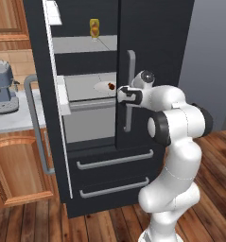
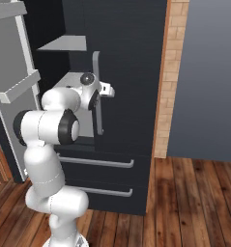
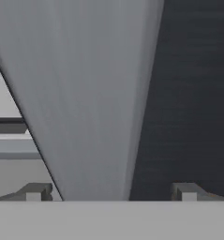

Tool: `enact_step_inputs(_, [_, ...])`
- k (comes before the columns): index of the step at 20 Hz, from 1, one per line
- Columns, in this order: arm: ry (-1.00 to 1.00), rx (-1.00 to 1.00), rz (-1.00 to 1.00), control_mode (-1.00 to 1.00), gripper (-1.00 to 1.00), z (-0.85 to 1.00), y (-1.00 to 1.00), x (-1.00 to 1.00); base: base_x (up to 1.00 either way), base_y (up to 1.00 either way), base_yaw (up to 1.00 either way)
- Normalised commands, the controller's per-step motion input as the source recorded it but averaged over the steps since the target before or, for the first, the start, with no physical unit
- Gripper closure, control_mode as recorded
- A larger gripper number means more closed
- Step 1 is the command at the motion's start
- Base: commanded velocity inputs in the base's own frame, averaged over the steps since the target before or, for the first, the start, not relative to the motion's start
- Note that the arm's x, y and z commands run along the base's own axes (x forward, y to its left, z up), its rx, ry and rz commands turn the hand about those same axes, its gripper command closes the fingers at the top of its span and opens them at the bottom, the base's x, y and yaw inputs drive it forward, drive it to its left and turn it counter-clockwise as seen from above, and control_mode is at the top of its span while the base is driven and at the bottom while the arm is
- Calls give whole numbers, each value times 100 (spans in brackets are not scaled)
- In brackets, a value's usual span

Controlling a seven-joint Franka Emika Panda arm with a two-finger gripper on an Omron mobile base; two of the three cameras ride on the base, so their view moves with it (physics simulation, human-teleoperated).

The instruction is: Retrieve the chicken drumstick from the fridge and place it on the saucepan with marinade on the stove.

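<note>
The fridge [image 1: 152,56] stands with its left door swung open. The hand [image 3: 111,191], fingers spread apart, straddles the upright grey handle [image 1: 130,90] of the closed right door. The chicken drumstick [image 1: 111,86] lies on a white plate [image 1: 103,86] on the middle shelf, too small to tell which way it points.

— Counting in the fridge [image 1: 157,42]: one drumstick [image 1: 111,86], one plate [image 1: 104,87], one bottle [image 1: 94,28].
— Counting handles: one on the open door [image 1: 36,123], one on the shut door [image 1: 130,90].
— Adding two drawers [image 1: 112,160], one coffee machine [image 1: 2,90].
</note>
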Motion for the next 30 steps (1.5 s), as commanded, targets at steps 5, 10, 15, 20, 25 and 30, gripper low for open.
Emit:
enact_step_inputs(5, [0, 0, 0, -100, 100, -25, 6, 69, 0, 0, 0])
enact_step_inputs(10, [0, 0, 0, -100, 100, -3, 0, 11, 0, 0, 0])
enact_step_inputs(15, [0, 0, 0, -100, 100, -1, -8, -6, 0, 0, 0])
enact_step_inputs(20, [6, 0, -5, -100, 100, -1, -95, -76, 0, 0, 0])
enact_step_inputs(25, [6, 0, -6, -100, 100, 0, -100, -99, 0, 0, 0])
enact_step_inputs(30, [5, 0, -11, -100, 100, 0, -100, -100, 0, 0, 0])
